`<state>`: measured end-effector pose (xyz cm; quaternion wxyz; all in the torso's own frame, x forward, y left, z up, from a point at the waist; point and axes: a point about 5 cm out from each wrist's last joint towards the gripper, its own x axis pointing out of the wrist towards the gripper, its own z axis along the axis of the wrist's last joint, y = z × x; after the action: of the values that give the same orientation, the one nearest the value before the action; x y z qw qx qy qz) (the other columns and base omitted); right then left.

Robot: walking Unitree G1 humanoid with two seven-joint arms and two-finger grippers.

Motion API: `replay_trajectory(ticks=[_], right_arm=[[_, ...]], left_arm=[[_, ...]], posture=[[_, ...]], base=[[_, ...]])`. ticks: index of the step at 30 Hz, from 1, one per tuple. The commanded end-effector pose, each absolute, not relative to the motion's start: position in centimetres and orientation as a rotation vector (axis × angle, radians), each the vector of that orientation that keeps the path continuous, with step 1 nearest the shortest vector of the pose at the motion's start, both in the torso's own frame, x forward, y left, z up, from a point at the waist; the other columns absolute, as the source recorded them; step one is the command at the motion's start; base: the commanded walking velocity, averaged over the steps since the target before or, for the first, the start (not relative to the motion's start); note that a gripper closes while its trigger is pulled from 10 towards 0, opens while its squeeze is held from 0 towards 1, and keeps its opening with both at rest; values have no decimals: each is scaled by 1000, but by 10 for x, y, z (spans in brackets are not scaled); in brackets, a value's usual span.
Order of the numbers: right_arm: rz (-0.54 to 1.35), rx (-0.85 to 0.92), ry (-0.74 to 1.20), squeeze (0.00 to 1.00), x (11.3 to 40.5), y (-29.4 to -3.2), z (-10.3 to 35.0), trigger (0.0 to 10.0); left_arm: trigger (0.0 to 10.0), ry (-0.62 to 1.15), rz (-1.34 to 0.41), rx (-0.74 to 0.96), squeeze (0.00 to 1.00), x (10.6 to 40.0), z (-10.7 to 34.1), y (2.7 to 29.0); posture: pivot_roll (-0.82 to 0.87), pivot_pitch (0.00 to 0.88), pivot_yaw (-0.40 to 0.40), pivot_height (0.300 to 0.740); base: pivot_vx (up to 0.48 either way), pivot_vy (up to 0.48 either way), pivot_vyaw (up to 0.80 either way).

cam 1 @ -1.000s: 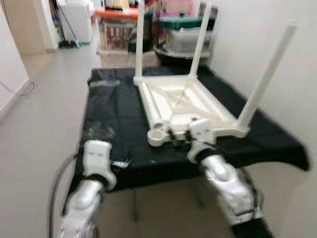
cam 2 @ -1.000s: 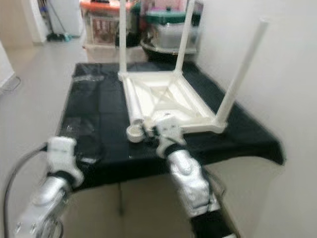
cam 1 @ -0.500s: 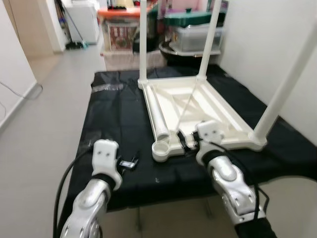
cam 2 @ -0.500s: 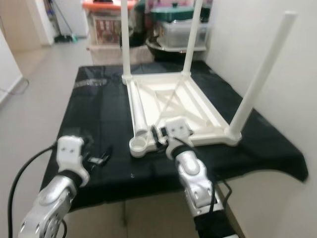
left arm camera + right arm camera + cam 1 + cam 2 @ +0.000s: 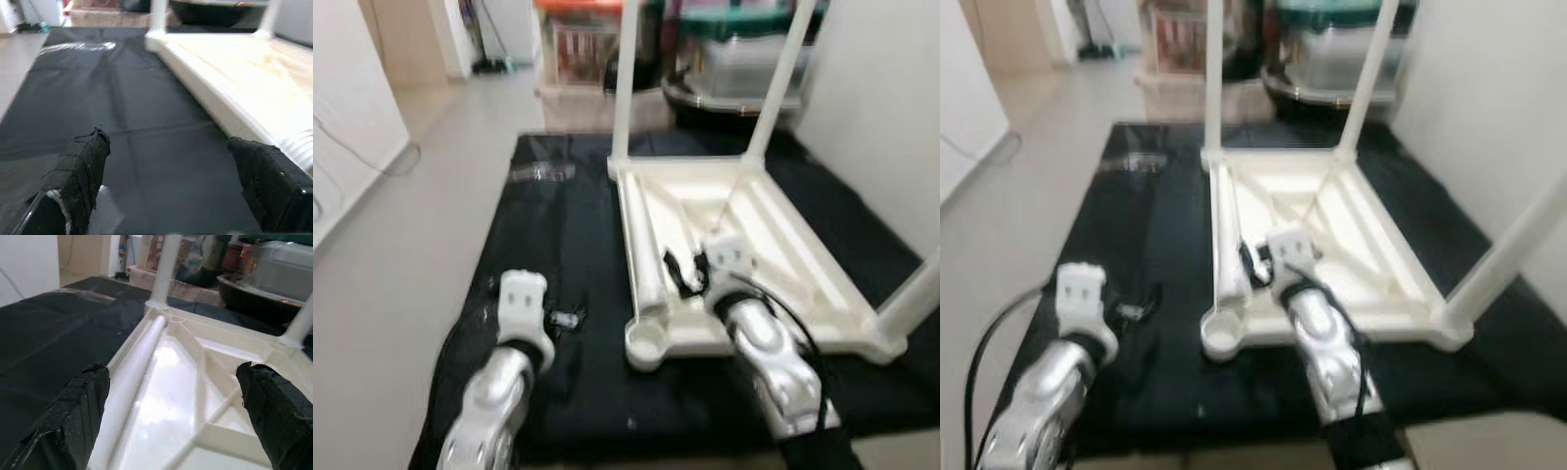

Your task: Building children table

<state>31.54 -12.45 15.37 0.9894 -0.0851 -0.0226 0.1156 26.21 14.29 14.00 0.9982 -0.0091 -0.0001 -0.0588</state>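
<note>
Nearest the camera, both silver arms reach forward over a black cloth (image 5: 558,235) that covers a low surface. The left gripper (image 5: 166,186) hovers above bare cloth, its two black fingers (image 5: 80,166) spread wide apart with nothing between them; the white edge of the table (image 5: 744,235) lies just beside one finger. A small clear item (image 5: 570,318), too blurred to identify, lies on the cloth just ahead of the left wrist.

The right gripper (image 5: 171,416) is over the near part of the upturned white table, its fingers (image 5: 78,406) also well apart and empty, straddling the ribbed underside. A loose leg (image 5: 139,357) lies flat inside the table's frame along its left edge. At the near left corner an empty round socket (image 5: 646,345) faces up.

Three legs stand upright: one at the near right corner (image 5: 1518,245), and two at the far corners (image 5: 1213,69) and (image 5: 1369,73).

Beyond the cloth, storage bins (image 5: 744,49) sit on the floor, perhaps with a dark basin in front.
</note>
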Motion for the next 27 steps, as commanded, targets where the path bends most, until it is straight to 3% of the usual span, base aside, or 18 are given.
replay_trajectory(ticks=[1,13,18,27], right_arm=[[251,-182,-23,0,313,-122,149,10000],[531,-500,-14,0,292,-141,144,10000],[576,-543,9,0,293,-142,141,10000],[675,-638,67,0,310,-111,129,10000]], left_arm=[[10000,33,-103,-3,0,260,133,146],[10000,102,-20,43,0,260,120,161],[10000,102,-25,41,0,262,119,158],[10000,94,-17,46,0,265,122,159]], posture=[[73,0,-77,740],[48,0,-74,740],[45,0,-74,740],[71,0,-76,740]], base=[[0,0,0],[0,0,0],[0,0,0],[0,0,0]])
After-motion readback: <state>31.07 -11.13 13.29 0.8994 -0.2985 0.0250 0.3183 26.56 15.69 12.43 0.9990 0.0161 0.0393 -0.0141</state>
